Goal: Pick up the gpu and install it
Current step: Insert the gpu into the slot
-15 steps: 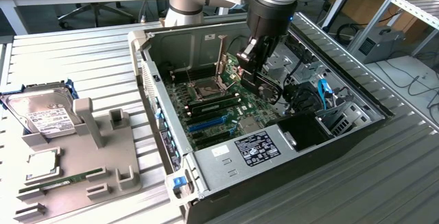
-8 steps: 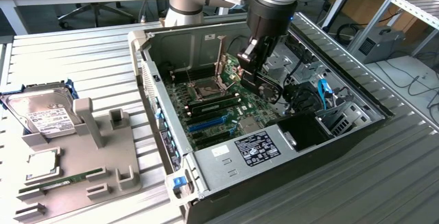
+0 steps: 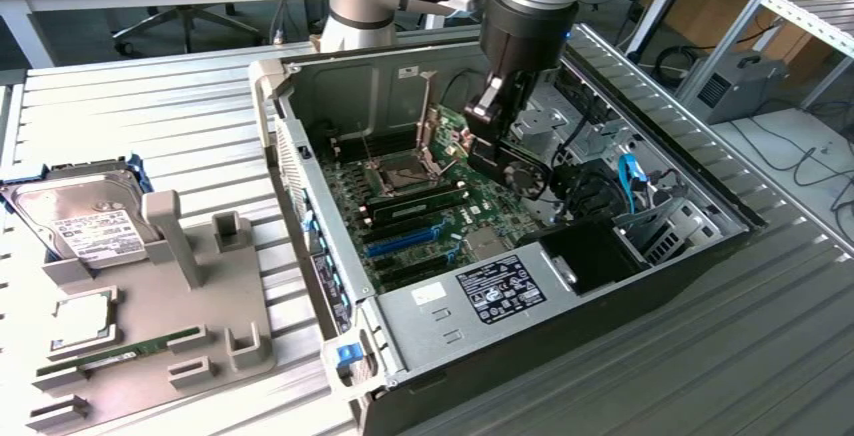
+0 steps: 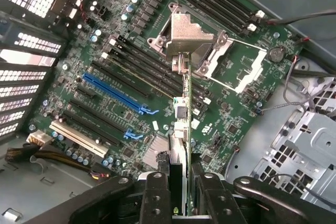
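Observation:
The gpu [image 3: 523, 174], a dark card with a round fan and a green board edge, hangs upright inside the open computer case [image 3: 287, 171]. My gripper [image 3: 491, 128] is shut on its upper edge. In the wrist view the gpu [image 4: 181, 114] appears edge-on between my two black fingers [image 4: 157, 198], with the gripper [image 4: 181, 205] above it. The card is held clear above the green motherboard [image 4: 236, 114], over the memory slots beside the CPU socket [image 4: 194, 40]. The blue expansion slots [image 4: 115, 93] lie off to one side of the card.
On the exterior view's left, a grey fixture [image 3: 160, 326] carries a silver hard drive [image 3: 87, 221], a CPU [image 3: 80, 321] and a green RAM stick [image 3: 120, 351]. Case walls, a drive cage [image 3: 667, 221] and loose cables [image 3: 627, 181] surround the card.

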{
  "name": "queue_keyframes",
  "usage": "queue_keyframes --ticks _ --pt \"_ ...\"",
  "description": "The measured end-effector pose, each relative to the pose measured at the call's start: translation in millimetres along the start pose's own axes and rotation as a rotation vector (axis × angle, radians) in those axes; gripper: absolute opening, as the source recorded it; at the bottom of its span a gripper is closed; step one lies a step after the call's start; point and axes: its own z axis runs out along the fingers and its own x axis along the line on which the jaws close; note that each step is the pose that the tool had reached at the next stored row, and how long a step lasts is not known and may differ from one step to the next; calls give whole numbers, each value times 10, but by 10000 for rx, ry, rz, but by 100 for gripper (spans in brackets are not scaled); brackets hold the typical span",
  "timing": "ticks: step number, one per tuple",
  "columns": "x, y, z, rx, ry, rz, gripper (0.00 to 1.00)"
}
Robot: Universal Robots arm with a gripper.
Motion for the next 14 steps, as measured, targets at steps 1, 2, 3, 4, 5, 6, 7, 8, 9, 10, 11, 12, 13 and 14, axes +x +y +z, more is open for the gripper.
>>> queue_keyframes --ticks 1,2,3,4,5,6,7,8,9,10,11,12,13,14 --pt "0 0 0 -2 -2 -57 26" --pt "0 0 0 -4 -5 -125 26" --pt "0 0 0 -6 -8 -183 26" --pt "0 0 0 -8 -11 -252 26" --pt "0 0 0 -10 -15 -321 26" --pt "0 0 0 -13 -18 -398 26" --pt "0 0 1 -16 -21 -473 26" --pt "0 0 1 -19 -25 -553 26" --pt "0 0 1 -21 -28 -625 26" --pt "0 0 1 -24 -33 -721 26" --pt "0 0 1 -26 -36 -795 26" --pt "0 0 1 -29 -39 -864 26" --pt "0 0 1 -31 -42 -942 26" --pt "0 0 1 -35 -47 -1028 26"
